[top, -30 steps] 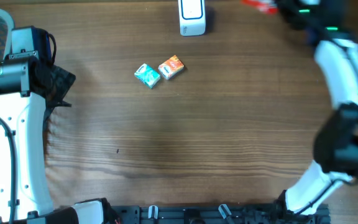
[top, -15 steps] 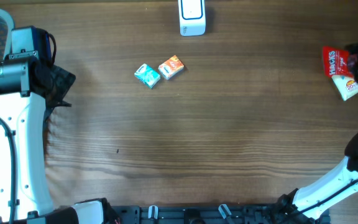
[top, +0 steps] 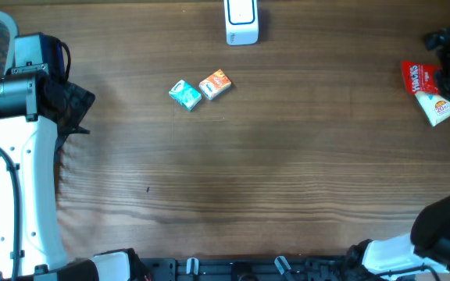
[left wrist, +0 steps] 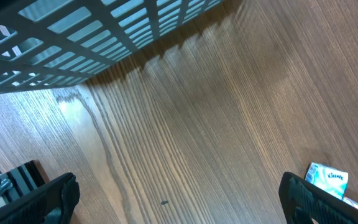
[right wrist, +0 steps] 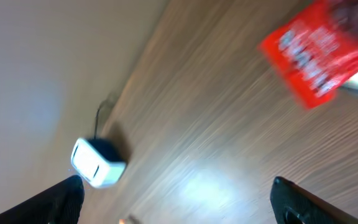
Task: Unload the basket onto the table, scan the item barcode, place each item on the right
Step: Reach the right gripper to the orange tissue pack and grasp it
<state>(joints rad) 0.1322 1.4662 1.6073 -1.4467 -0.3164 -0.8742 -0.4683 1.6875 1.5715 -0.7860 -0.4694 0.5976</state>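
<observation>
Overhead view of a wooden table (top: pixel 287 172) with two arms. The item just put down, a red packet (top: pixel 416 78) with white lettering on top of a separate pale packet, lies flat at the right edge of the frame, well apart from the white scanner (top: pixel 241 22) at top centre. The dark head of the right arm overlaps the packet's upper right part; whether it touches the packet cannot be told from above. In the blurred right wrist view, the right gripper (right wrist: pixel 176 186) has its two fingers far apart at the lower corners of the frame with only bare wood between them. There the packet sits in the upper right corner, outside the gap, and the scanner appears at lower left with its cable running upward. Left of centre in the overhead view a teal box (top: pixel 185 94) and an orange box (top: pixel 216 84) lie just beside each other. The left arm (top: pixel 18 172) occupies the left edge, next to a grey mesh basket (left wrist: pixel 73 31). In the left wrist view the left gripper (left wrist: pixel 179 180) also has its fingers spread wide over bare table, with the basket across the top and the teal box at lower right.
</observation>
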